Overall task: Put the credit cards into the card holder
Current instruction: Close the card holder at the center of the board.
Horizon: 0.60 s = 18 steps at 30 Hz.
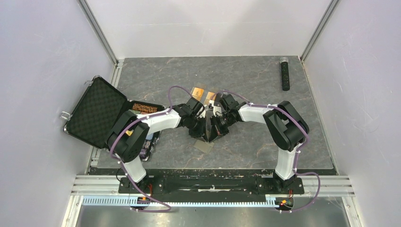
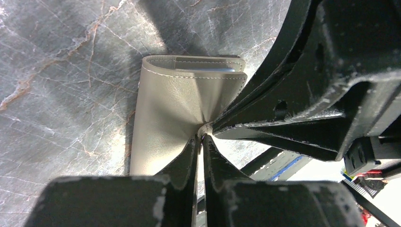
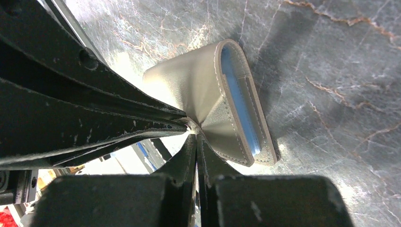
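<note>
Left wrist view: left hand [image 2: 200,142] and right hand [image 3: 195,138] both clamped on one edge of the taupe card holder [image 2: 170,109], tips meeting; holder extends away from both, over the counter [image 2: 61,94].

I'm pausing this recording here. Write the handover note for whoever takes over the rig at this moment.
Left tool: shut on the card holder, pinching one edge.
Right tool: shut on the same edge, right beside the left one.
Card holder: held by both, light blue inside showing, no card visible in it.
Credit cards: at least two on the table, beyond the tools.
Done: holder grasped.
Left: pick up the cards and put them in.
</note>
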Each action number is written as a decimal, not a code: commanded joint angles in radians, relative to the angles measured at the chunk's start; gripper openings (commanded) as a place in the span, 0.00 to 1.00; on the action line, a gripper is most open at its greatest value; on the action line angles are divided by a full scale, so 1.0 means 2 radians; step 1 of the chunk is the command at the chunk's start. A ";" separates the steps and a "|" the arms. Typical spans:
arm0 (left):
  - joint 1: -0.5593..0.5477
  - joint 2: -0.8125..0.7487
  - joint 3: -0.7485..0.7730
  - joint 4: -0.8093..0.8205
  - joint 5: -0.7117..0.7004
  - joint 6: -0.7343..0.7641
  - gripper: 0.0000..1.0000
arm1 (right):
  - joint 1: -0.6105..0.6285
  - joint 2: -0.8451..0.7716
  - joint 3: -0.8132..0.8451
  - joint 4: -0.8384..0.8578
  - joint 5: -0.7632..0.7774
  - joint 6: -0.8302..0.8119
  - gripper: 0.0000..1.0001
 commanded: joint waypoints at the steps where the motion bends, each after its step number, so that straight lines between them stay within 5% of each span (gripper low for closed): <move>1: -0.006 -0.007 -0.013 0.004 -0.005 0.017 0.06 | 0.020 0.043 -0.023 -0.041 0.111 -0.024 0.00; 18: -0.031 0.048 -0.004 -0.077 -0.148 0.020 0.02 | 0.029 0.054 -0.022 -0.057 0.129 -0.026 0.00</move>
